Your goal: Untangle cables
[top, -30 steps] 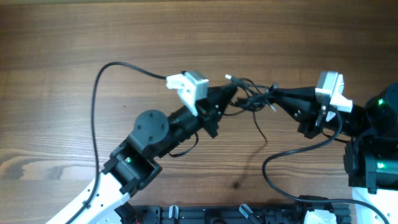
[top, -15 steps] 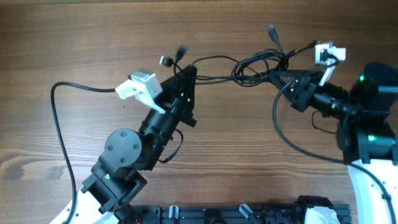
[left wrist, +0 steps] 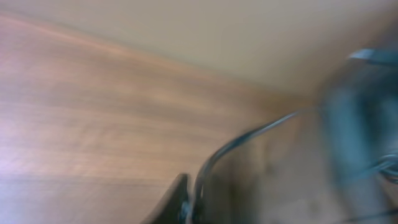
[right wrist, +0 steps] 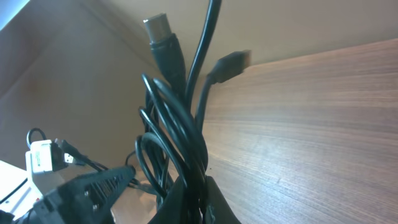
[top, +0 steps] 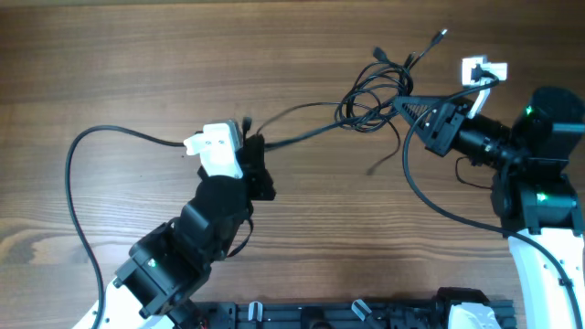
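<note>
Two robot arms work over a brown wood-grain table (top: 110,55). The left arm (top: 206,219) reaches up from the lower-left edge and the right arm (top: 539,164) comes in from the right edge. A thick black lead (top: 78,183) loops out from the left arm across the table, and another (top: 416,183) curves below the right arm. Each wrist carries a white camera mount (top: 218,146).

The right gripper (top: 399,106) points left, its jaws pressed together on the cables (top: 370,91). They are a loose knot of thin black cords at the upper right of the table. In the right wrist view the cords (right wrist: 177,124) rise as a bundle from between the fingertips.

One strand (top: 302,128) runs from the knot leftward to the left gripper (top: 254,144), well apart from the right one. The left wrist view is badly blurred, showing one dark finger (left wrist: 177,202) with a cord (left wrist: 230,146) beside it. Those jaws are almost shut.

Loose ends fan out above the knot, one ending in a small plug (top: 442,35). Up close, a round silver-tipped plug (right wrist: 158,31) and a flat black plug (right wrist: 230,62) stand at the top of the bundle.
</note>
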`<state>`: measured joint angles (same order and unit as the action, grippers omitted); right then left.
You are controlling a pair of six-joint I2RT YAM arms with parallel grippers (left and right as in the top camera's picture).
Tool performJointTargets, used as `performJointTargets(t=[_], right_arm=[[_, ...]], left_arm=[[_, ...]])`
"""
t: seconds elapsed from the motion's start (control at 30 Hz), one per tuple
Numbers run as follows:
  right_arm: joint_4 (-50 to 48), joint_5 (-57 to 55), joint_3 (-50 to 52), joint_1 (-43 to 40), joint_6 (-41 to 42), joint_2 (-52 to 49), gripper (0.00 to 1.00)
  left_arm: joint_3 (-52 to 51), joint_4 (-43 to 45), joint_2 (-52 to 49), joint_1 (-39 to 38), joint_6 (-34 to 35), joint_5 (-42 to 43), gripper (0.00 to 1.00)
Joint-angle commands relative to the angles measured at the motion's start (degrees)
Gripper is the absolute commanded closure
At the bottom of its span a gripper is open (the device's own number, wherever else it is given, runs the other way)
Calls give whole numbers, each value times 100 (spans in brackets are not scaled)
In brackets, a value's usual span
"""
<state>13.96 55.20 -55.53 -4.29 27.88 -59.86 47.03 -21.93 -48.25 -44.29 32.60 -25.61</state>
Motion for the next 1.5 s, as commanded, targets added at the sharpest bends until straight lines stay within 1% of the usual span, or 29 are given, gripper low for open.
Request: performJointTargets(t=[0.0,0.03,0.07,0.1,0.17,0.2,0.27,0.33,0.37,0.43,0.5,0.57,0.67,0.8,0.87,0.9,0.97,1.03,1.07,1.13,1.17,1.2,1.27,1.3,1.37,1.43,1.47], right_arm=[[-133,-437,-37,-168,44,-31,96],[-133,-435,-37,-168,-74,-31,96],[-127,-433,-37,-168,-299,-31,96],[-129,-358,-37,-168,-468,-31,96],[-131,-22,-37,-168,-901,-31,96],[-129,457,-37,-168,-1456,-31,96],[-131,1093,-37,-168,-1998,-31,96],[-125,1836,-37,-168,-2529,-31,96],[-127,2282,-37,-168,-2710,-31,96],[-129,2883,-37,-168,-2959,-31,96],[-125,3185,-37,-168,-2959,-31,96],[-125,3532,-37,-168,-2957,-31,96],[-105,3724,-33,-168,-2938,-31,96],[28,3777,-33,-166,-2922,-31,96],[28,3777,-33,-166,-2914,-31,96],[28,3779,-33,-166,-2896,-31,96],[24,3777,-33,-166,-2870,-31,96],[24,3777,-33,-166,-2868,-31,96],[20,3770,-33,-166,-2769,-31,96],[20,3770,-33,-166,-2769,-31,96],[20,3768,-33,-166,-2769,-31,96],[20,3742,-33,-168,-2771,-31,96],[22,3541,-33,-168,-2726,-31,96],[22,3215,-33,-168,-2509,-31,96],[22,2776,-33,-168,-2295,-31,96],[22,2658,-33,-168,-2295,-31,96],[26,2566,-33,-168,-2288,-31,96]], left_arm=[[-50,-511,111,101,-94,177,50],[-50,-514,111,103,-181,334,32],[-50,-498,131,101,-341,595,11],[-50,-455,184,101,-369,750,2],[-50,-319,356,103,-404,785,0],[-50,-144,485,103,-660,815,0],[-50,238,654,103,-1416,1106,0],[-50,553,686,103,-2221,1873,0],[-50,656,656,103,-2656,2474,0],[-50,654,575,103,-3069,2966,0],[-50,680,492,103,-3248,3010,0],[-50,811,444,103,-3263,3008,0],[-50,922,391,103,-3694,3008,1],[-50,1364,192,103,-3692,3010,1],[-50,1515,-144,103,-3692,3163,15],[-50,1530,-269,103,-3692,3314,19],[-50,1585,-564,101,-3692,3683,23],[-50,1626,-717,103,-3692,3738,36],[-50,1657,-765,103,-3692,3738,49],[-50,1685,-763,103,-3692,3738,66],[-50,1707,-763,103,-3692,3735,86],[-50,1705,-758,103,-3689,3735,96],[-50,1707,-739,103,-3683,3707,96],[-50,1705,-719,103,-3464,3405,96],[-50,1663,-625,103,-2245,1967,96],[-50,1366,-492,103,-601,227,96],[-50,1143,-424,103,282,-393,96]])
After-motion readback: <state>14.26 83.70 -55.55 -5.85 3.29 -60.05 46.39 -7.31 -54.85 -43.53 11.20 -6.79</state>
